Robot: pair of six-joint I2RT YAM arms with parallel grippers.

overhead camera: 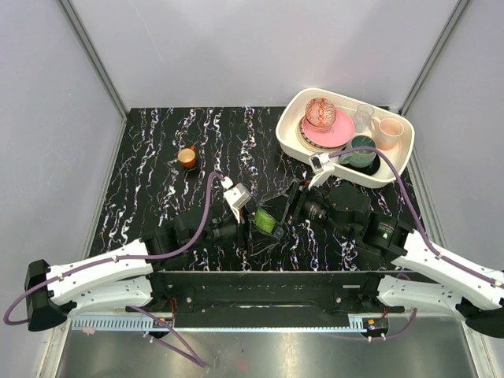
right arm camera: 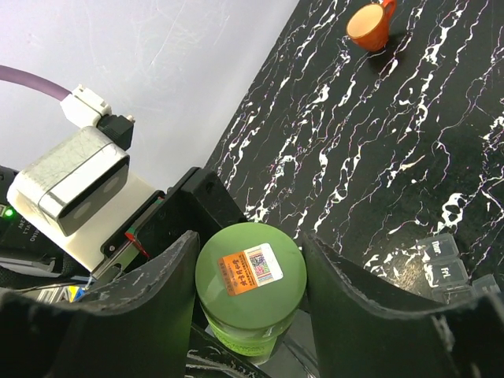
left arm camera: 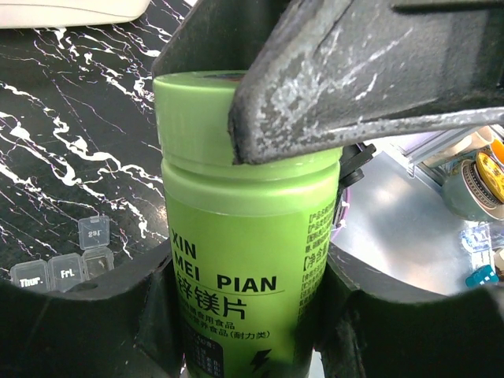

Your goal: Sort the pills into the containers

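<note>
Green supplement bottle is clamped round its body by the left gripper, jaws about half open. Its cap is straddled by the right gripper, fingers seemingly in contact. The pill box is seen on the black marbled table, near the bottle, one lid raised.
</note>
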